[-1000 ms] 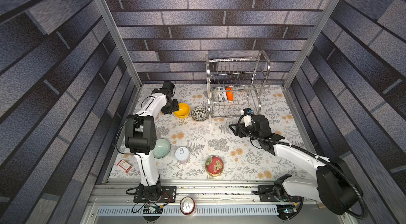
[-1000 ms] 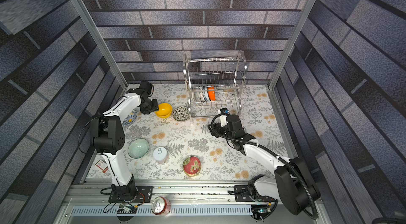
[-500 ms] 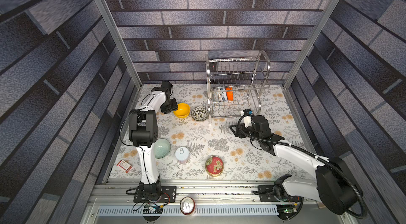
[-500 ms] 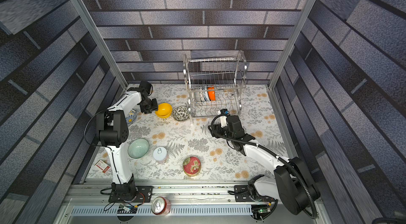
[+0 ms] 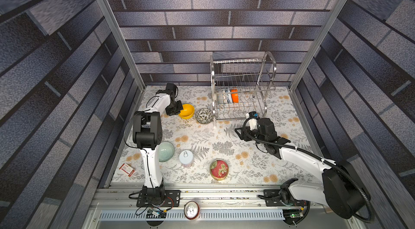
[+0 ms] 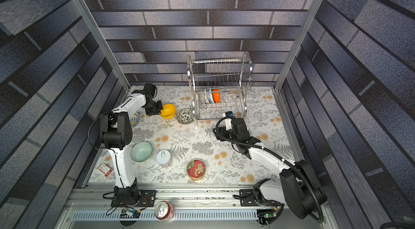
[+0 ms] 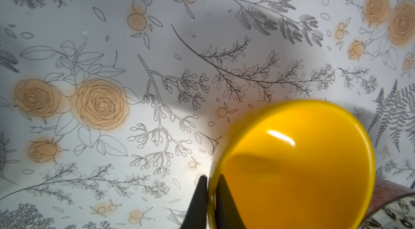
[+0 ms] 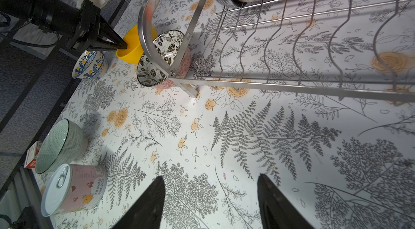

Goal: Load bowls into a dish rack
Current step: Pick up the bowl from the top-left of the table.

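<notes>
We see the dish rack (image 5: 238, 60) at the worktop (image 5: 202, 135) rear, a row of bowls (image 5: 227, 98) on edge in its lower tier. Left of it are the first bowl (image 5: 204, 116), then the second bowl (image 5: 187, 111) (the third bowl (image 6: 135, 119) farther left). At the front: the fourth bowl (image 6: 141, 151), can (image 5: 186, 157), tin (image 5: 219, 169), left to right.

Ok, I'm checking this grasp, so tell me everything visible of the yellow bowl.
The yellow bowl is small, round, plain, glossy and empty, with a bright highlight inside. It sits mouth-up on the floral table between the left gripper and the dark floral bowl; contact with that bowl is unclear. The left gripper is shut on its rim, one finger inside, one outside.
</notes>
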Controlling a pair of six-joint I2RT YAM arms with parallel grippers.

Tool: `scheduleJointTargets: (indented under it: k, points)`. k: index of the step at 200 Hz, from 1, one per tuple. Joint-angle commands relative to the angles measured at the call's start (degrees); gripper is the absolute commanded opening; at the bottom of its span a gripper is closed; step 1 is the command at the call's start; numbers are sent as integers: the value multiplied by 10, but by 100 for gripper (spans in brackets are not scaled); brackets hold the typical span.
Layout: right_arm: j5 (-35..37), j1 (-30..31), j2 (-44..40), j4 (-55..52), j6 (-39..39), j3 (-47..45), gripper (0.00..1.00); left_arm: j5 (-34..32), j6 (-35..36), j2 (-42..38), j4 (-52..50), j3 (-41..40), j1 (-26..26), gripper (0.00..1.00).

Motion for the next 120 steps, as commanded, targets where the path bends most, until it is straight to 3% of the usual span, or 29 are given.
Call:
scheduleJointTargets:
  k: [1, 52, 120]
  points:
    - [5, 3, -2, 1, 6, -1, 66, 7, -3, -11, 0, -1, 1, 4]
    - [12, 3, 11, 10, 15, 4, 66, 6, 4, -80, -6, -40, 19, 2]
    - [53, 3, 56, 10, 59, 29, 65, 17, 12, -239, -3, -207, 24, 1]
